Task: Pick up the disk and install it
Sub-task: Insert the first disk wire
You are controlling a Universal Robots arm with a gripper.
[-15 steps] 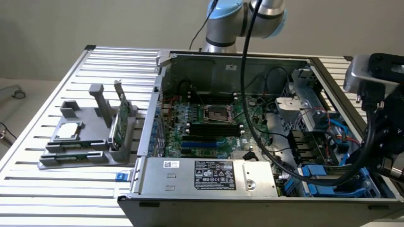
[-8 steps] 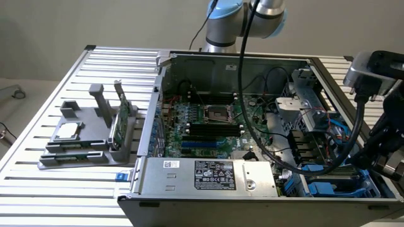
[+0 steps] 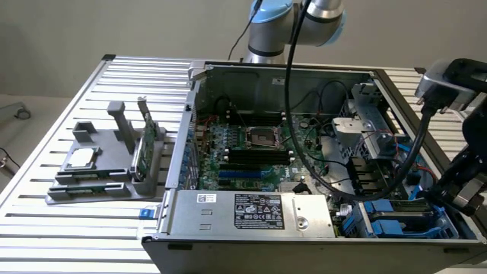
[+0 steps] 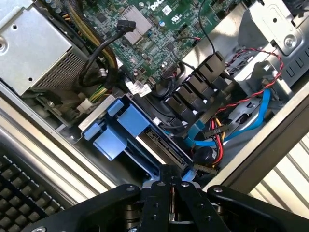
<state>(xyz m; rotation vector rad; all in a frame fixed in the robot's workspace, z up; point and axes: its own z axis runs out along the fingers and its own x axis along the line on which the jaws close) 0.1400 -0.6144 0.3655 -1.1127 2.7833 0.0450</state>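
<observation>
Your gripper (image 4: 170, 175) is clenched tight, fingers pressed together, with its tips at the near end of the disk (image 4: 140, 137). You cannot tell whether they nip its blue frame. The disk lies in the bay at the case's corner. The case wall (image 4: 270, 145) runs close along one side, and the power supply (image 4: 34, 48) sits just beside the other. Past the disk, a blue cable (image 4: 263, 113) and black connectors (image 4: 203, 77) crowd the room. Beyond them the motherboard (image 4: 145, 29) lies open.

high overview; wrist close over case (image 3: 304, 249)
</observation>
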